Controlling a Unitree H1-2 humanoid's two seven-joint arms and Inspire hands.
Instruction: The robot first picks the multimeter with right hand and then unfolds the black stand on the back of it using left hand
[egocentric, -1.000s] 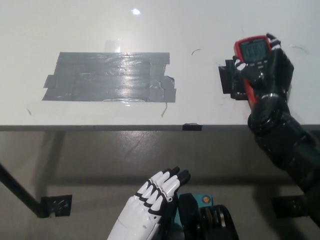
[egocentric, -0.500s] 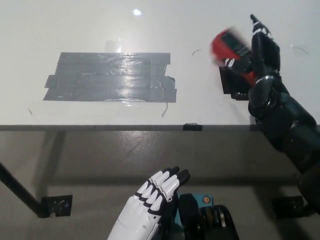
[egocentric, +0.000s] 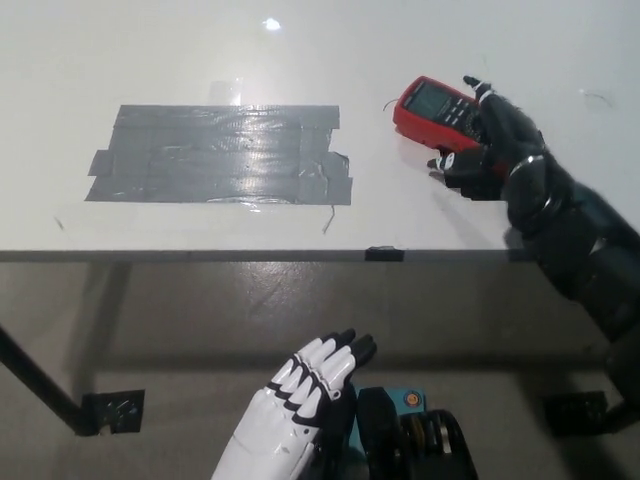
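Right hand (egocentric: 487, 140) open beside the red multimeter (egocentric: 435, 108) — display up.

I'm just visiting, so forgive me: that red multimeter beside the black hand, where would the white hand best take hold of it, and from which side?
Probably by the free display end of the red multimeter, coming from the robot's left. The right hand covers its other end, and the display end juts out leftward, unobstructed. The left hand rests low, below the table edge.

A white table (egocentric: 300, 60) fills the upper frame. Grey tape patch (egocentric: 220, 153) sits left of centre, with a small black bracket (egocentric: 113, 410) on the floor at lower left.
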